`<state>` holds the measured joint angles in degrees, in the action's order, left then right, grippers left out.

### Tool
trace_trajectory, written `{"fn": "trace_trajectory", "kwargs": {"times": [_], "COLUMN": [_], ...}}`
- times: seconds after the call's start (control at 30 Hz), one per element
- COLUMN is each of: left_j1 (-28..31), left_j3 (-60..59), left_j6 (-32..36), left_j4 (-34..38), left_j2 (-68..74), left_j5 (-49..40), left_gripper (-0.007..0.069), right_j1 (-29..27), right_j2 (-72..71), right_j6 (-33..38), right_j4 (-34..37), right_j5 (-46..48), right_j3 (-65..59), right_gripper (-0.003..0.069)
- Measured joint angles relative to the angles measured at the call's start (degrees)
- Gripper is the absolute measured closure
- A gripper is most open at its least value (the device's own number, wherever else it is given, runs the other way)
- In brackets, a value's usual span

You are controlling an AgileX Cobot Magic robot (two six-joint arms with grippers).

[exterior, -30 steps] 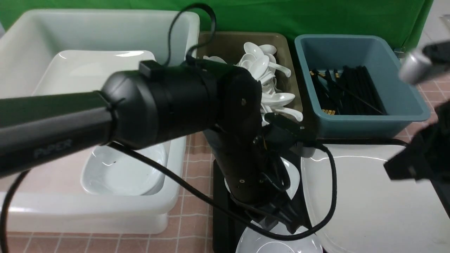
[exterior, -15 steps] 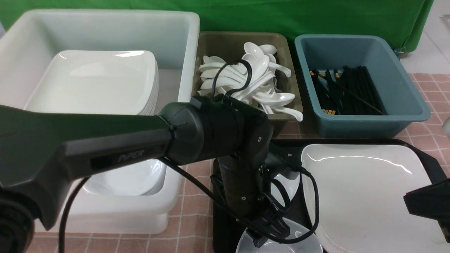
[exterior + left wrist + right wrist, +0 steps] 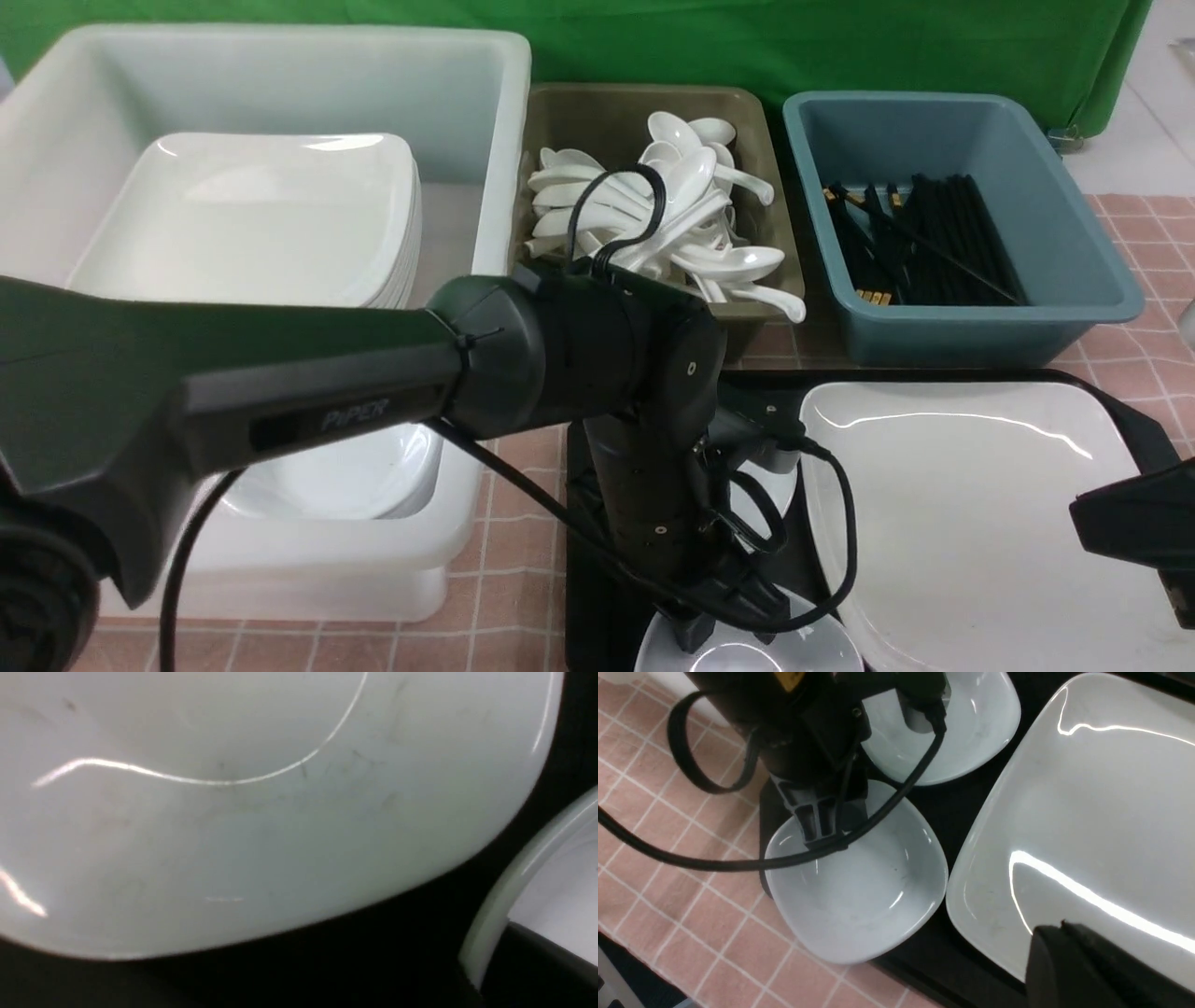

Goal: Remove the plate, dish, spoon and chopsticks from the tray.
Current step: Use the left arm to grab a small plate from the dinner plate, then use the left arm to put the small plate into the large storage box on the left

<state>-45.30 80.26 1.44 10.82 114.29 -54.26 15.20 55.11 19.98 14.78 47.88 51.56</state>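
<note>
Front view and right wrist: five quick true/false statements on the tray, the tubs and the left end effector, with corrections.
1. The plate lies on the tray. True.
2. Only one small dish sits beside the plate. False: there are two, a near dish and a far dish.
3. The left end effector is at the near dish's rim. True.
4. The olive tub holds chopsticks. False: it holds white spoons; the black chopsticks are in the blue tub.
5. The white tub is empty. False: it holds stacked plates and small dishes.
</note>
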Motion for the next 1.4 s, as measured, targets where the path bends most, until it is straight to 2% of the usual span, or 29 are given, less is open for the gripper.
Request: {"fn": "trace_trajectory", "kwargs": {"times": [0.1, 0.23, 0.33, 0.43, 0.5, 0.53, 0.57, 0.63, 0.67, 0.7, 0.77, 0.8, 0.83, 0.93, 1.1, 1.23, 1.33, 1.4], "left_j1": [0.0, 0.0, 1.16, 6.26, 12.33, 13.04, 18.93, 26.52, 27.26, 33.18, 40.7, 41.31, 45.04, 50.02, 51.06, 51.06, 51.06, 51.1], "left_j3": [-0.06, -0.06, -0.06, -0.06, -0.06, -0.06, -0.06, -0.27, -0.33, -0.73, -1.49, -1.58, -2.43, -5.44, -9.71, -10.93, -10.93, -10.81], "left_j6": [-0.44, -1.44, -1.87, -1.87, -1.44, -1.44, 0.0, 1.57, 1.67, 3.55, 8.71, 9.26, 12.93, 17.24, 23.71, 25.08, 25.14, 25.14], "left_j4": [0.47, 0.45, 1.1, 1.41, 1.35, 1.26, 1.11, 1.12, 1.21, 2.71, 7.17, 7.17, 9.57, 9.43, 7.95, 8.21, 8.03, 7.33], "left_j2": [-4.89, -10.81, -18.25, -24.8, -28.68, -29.02, -31.16, -33.69, -33.88, -35.03, -35.66, -35.66, -35.6, -34.47, -30.26, -26.46, -25.12, -25.07], "left_j5": [-2.12, -4.04, -4.46, -6.63, -9.53, -9.86, -12.08, -13.46, -13.45, -13.3, -12.89, -12.89, -12.7, -10.82, -9.74, -8.26, -6.43, -6.03], "left_gripper": [0.0584, 0.0608, 0.0611, 0.061, 0.061, 0.061, 0.061, 0.061, 0.061, 0.061, 0.061, 0.061, 0.061, 0.061, 0.061, 0.0584, 0.0503, 0.0416], "right_j1": [0.0, 0.0, 0.02, 1.79, 4.85, 4.85, 8.25, 13.01, 13.94, 17.57, 21.42, 22.08, 23.77, 26.35, 26.78, 26.78, 26.78, 26.78], "right_j2": [0.0, 0.0, 0.11, 1.55, 3.55, 3.55, 5.7, 8.88, 9.53, 12.01, 14.79, 15.28, 16.6, 19.1, 20.1, 20.1, 20.05, 19.99], "right_j6": [0.0, 2.96, 10.2, 15.98, 17.72, 17.72, 18.26, 18.3, 18.3, 18.11, 17.95, 17.95, 17.9, 17.84, 17.8, 17.8, 17.78, 17.08], "right_j4": [0.21, 2.55, 10.37, 16.53, 17.94, 17.94, 18.09, 18.09, 18.09, 18.09, 17.92, 17.93, 17.81, 17.65, 17.26, 17.2, 16.87, 15.2], "right_j5": [0.0, 0.05, 0.05, 0.11, 0.11, 0.11, 0.11, -0.01, 0.0, -0.16, -0.16, -0.16, -0.2, -0.62, -1.03, -1.29, -1.24, -0.98], "right_j3": [0.0, 1.12, 4.15, 7.99, 10.99, 11.28, 13.72, 16.42, 16.67, 18.66, 20.31, 20.44, 21.04, 21.42, 21.48, 21.59, 21.66, 21.66], "right_gripper": [0.0629, 0.0629, 0.0629, 0.0629, 0.0629, 0.0629, 0.0629, 0.0629, 0.0629, 0.0629, 0.0629, 0.0629, 0.0629, 0.0629, 0.0629, 0.0629, 0.0629, 0.0629]}}
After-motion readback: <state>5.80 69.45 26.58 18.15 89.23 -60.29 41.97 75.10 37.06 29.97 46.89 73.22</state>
